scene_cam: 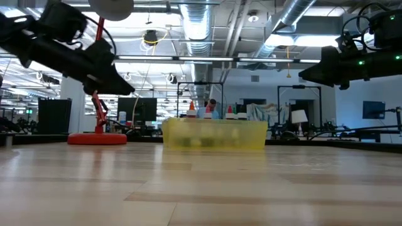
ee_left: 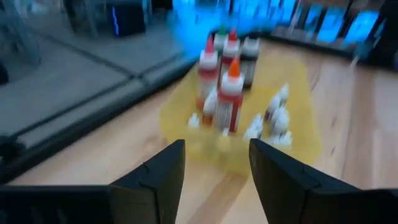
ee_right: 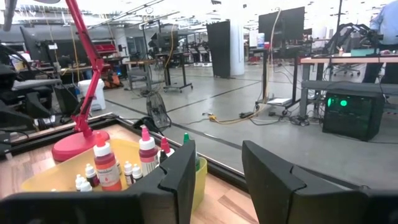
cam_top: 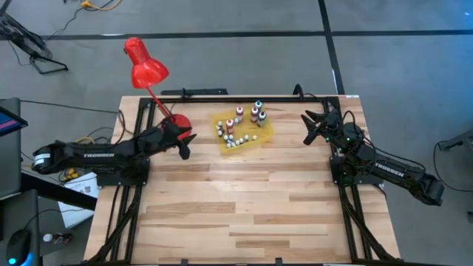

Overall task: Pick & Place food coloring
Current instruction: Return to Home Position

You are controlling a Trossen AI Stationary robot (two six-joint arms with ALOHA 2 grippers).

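The food coloring [cam_top: 240, 122] is a cluster of tiny bottles standing on their bases in a yellow tray [cam_top: 262, 134] at the table's far middle. Taller ones have red, orange, green or dark bodies [ee_left: 227, 81]; several short ones show as white caps [ee_left: 277, 115]. My left gripper [cam_top: 185, 146] hangs open above the table, left of the tray, pointing toward it, with nothing between its fingers [ee_left: 217, 146]. My right gripper [cam_top: 309, 127] waits open to the right of the tray, also pointing at it [ee_right: 219, 149]. The right wrist view shows the bottles [ee_right: 106, 165] beside its left finger.
A red desk lamp stands with its round base [cam_top: 177, 122] just behind my left gripper; its head [cam_top: 144, 66] reaches past the far edge. Black frame rails [cam_top: 222, 94] run along the table's far edge and sides. Bare wood [cam_top: 236, 207] fills the near half.
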